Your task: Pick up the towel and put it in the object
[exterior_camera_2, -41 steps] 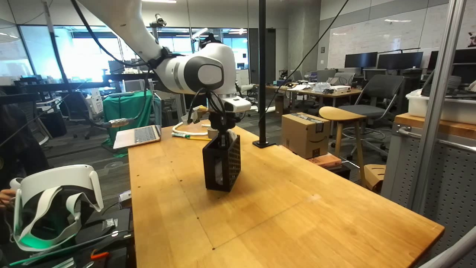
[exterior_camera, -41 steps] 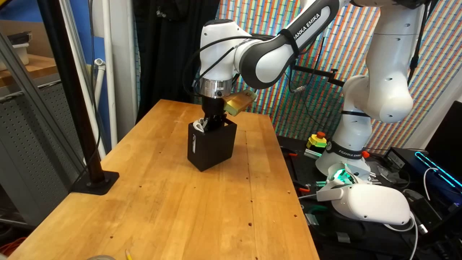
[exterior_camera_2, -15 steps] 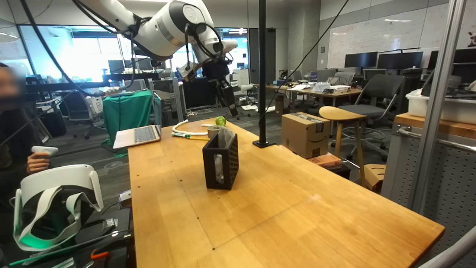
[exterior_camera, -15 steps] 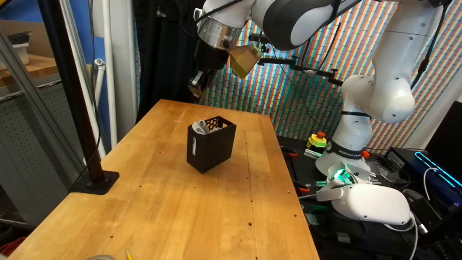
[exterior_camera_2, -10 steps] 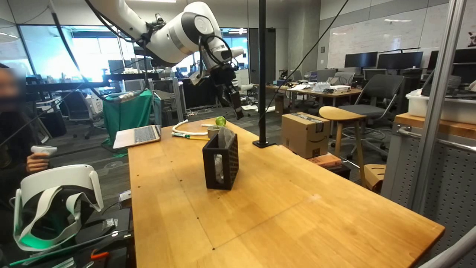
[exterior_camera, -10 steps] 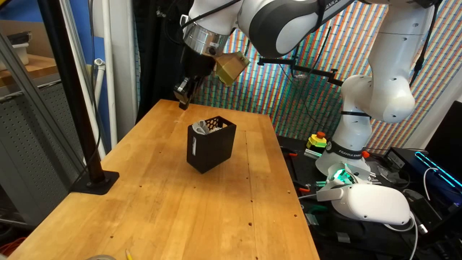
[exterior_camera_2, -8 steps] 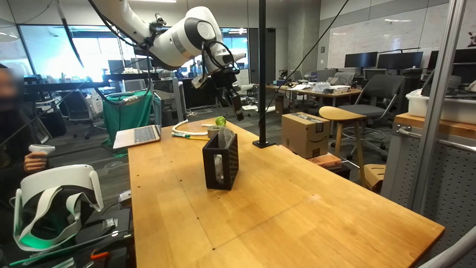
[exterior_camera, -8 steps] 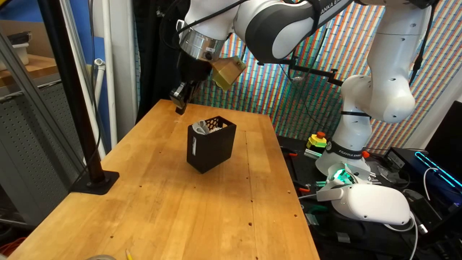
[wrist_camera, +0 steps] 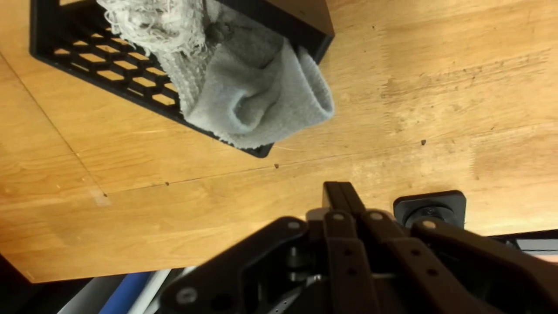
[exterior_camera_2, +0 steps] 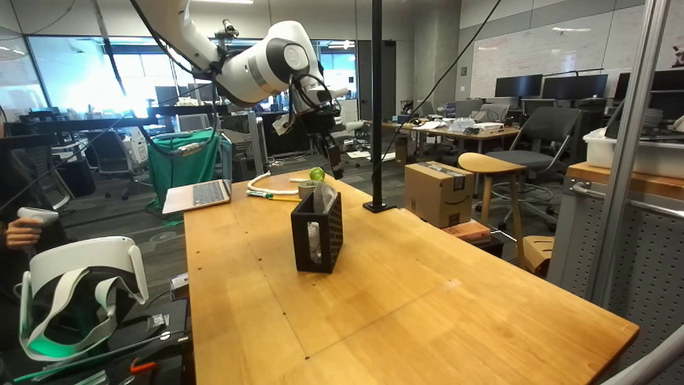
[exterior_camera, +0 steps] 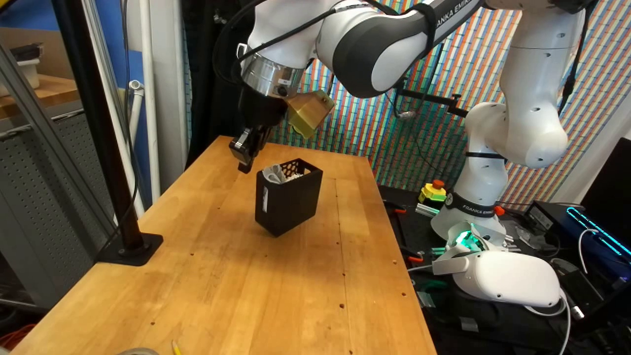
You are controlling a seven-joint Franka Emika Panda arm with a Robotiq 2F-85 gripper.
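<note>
Since the arm (exterior_camera: 362, 56) came up out of the black box (exterior_camera: 287, 207), the jaws have swung clear and dropped again, now just off the corner where the towel (wrist_camera: 279, 100) sticks out. Jaws pressed together, nothing between them, tips angled down, apart from both box and towel; height over the bench (exterior_camera: 236, 286) hard to judge.

Towel is in the box, not on the bench: bunched inside, with a folded grey-white end poking above the rim in both exterior views and bulging past the edge in the wrist view. Pale cloth shows through the slot (exterior_camera_2: 315, 243) in the narrow side too, likely the same towel, so a fair part has gone down. Frayed stringy stuff (wrist_camera: 157, 26) lies next to the fold; can't tell if it's the same cloth. Box upright, box and towel where they were a second ago.

For the task: release looks done, placement nearly complete, only the loose end questionable. Guess: jaws are coming back to poke that end in, not regrab; could also be plain repositioning. If it's a poke, it should go straight down over the opening; a sideways shove could slide or tip the narrow box, or drag cloth out.
</note>
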